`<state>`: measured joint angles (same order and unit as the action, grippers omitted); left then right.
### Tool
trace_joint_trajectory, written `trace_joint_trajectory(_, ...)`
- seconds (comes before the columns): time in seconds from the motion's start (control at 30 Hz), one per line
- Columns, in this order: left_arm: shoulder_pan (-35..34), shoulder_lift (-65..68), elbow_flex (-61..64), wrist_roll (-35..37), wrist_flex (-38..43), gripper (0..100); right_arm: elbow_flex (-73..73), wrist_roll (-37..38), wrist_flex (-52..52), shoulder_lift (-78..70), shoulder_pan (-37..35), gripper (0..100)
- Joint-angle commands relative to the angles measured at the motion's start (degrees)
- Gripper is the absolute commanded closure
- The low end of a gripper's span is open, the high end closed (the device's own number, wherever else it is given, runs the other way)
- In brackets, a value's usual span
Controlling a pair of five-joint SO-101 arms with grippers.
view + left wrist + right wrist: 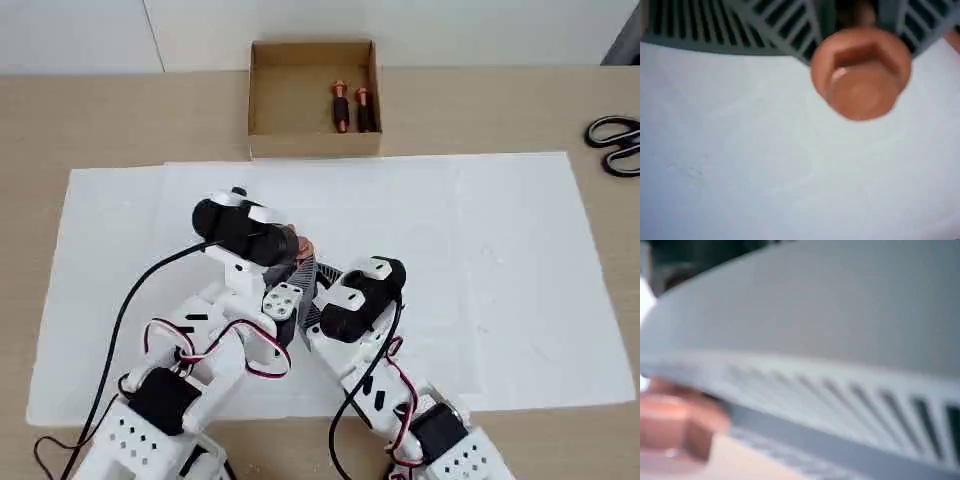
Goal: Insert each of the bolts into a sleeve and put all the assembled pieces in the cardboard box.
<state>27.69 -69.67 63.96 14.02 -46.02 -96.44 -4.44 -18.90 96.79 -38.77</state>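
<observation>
Up in the cardboard box (262,100) lie two assembled pieces (351,106). Nearer, the left gripper (860,20) clamps another bolt (860,75). How the right gripper (310,288) stands, I cannot tell.

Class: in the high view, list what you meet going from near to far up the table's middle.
Two arm bases → orange bolt → bare white sheet → cardboard box, holding two assembled pieces.

A box (290,100) sits on the counter (100,120) behind a sheet (500,260), with two sleeved bolts (341,107) in its right half. Scissors (615,143) lie far right. A bolt (304,247) is over the sheet's middle.
</observation>
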Motion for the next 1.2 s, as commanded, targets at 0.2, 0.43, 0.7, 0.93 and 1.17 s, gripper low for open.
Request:
trace_joint_trajectory(0.2, -0.79, 0.0, -0.66, -1.05, -0.53, 99, -0.35, -0.53, 0.13, 1.27, 0.22, 99.4)
trace_joint_trajectory(0.43, -0.79, 0.0, -3.65, -1.05, -2.55, 93, -0.35, -0.53, 0.13, 1.19, 0.22, 99.4)
trace_joint_trajectory(0.7, -0.79, 0.0, -4.35, -0.88, -5.98, 86, -0.35, -0.53, 0.13, 1.19, 0.31, 99.4)
trace_joint_trajectory(0.93, -4.4, 0.0, -11.56, -1.14, -12.22, 86, -0.35, -0.53, 0.13, 1.01, 0.31, 99.4)
trace_joint_trajectory(1.17, -18.37, 0.09, -20.7, -1.23, -18.99, 86, -0.35, -0.44, 0.04, 0.92, 0.57, 99.4)
